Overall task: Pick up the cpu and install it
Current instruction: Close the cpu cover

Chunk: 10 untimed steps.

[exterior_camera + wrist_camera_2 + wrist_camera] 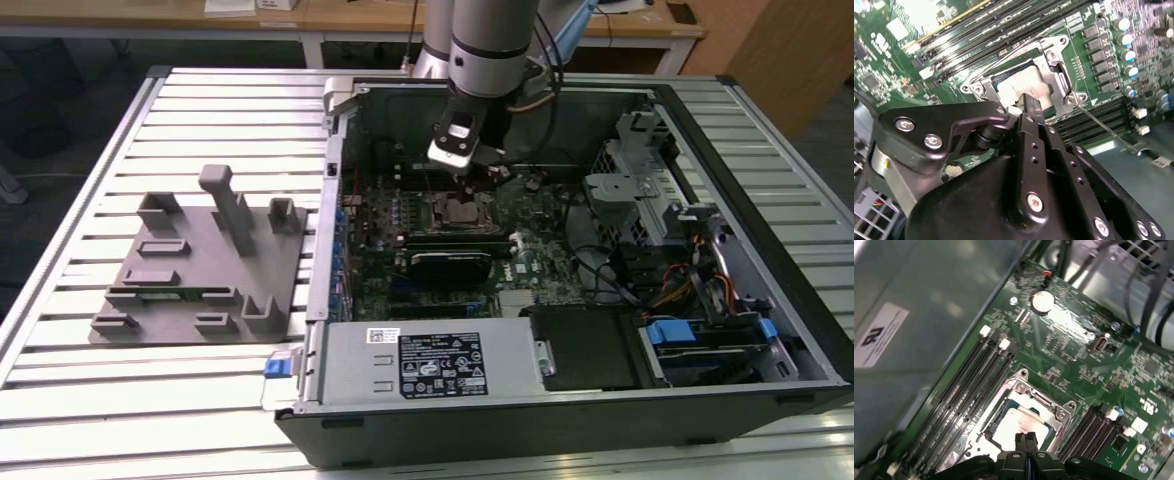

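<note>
Where the cpu [1011, 425] lies socketed, end effector [1026, 437] hangs.

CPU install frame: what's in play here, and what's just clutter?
In play: cpu, lying in the socket; gripper, shut, over it.
Clutter: memory slots; coin battery; power-supply box; grey fixture tray.

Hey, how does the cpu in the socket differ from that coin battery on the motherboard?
The cpu is square; the coin battery is round. The cpu is also the larger. The cpu lies inside a metal socket frame right by the hand's tips; the coin battery sits well away from the hand. Both have pale silvery tops and sit on the green motherboard.
</note>
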{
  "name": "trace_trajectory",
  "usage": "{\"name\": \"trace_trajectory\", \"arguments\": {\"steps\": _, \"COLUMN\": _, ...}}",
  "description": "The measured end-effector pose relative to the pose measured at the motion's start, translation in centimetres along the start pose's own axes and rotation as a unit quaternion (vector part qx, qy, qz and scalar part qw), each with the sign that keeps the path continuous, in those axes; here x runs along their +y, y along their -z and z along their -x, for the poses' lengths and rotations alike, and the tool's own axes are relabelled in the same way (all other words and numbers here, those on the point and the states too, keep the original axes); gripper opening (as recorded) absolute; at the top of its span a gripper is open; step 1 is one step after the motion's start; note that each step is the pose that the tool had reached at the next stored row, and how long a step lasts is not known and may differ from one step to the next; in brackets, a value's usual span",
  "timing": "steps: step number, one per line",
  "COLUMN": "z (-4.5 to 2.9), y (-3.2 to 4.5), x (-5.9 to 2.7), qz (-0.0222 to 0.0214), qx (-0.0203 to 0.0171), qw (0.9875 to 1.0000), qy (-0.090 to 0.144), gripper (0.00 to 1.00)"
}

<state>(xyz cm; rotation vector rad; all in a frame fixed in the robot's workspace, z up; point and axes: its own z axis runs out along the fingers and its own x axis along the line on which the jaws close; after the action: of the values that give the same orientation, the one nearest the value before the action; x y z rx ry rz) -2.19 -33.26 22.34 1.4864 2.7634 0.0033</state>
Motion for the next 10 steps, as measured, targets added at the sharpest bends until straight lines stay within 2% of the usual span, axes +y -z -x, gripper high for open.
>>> {"name": "trace_trajectory", "arguments": {"steps": 2, "z": 0.00, "y": -0.01, "x": 0.00, "qz": 0.0001, "qx": 0.0001, "qw": 0.9998, "qy": 0.018, "gripper": 0.11}}
{"name": "trace_trajectory", "arguments": {"steps": 5, "z": 0.00, "y": -0.01, "x": 0.00, "qz": 0.0001, "qx": 0.0002, "qw": 0.9990, "qy": 0.046, "gripper": 0.11}}
{"name": "trace_trajectory", "arguments": {"steps": 10, "z": 0.00, "y": -0.02, "x": 0.00, "qz": 0.0002, "qx": 0.0003, "qw": 0.9960, "qy": 0.089, "gripper": 0.11}}
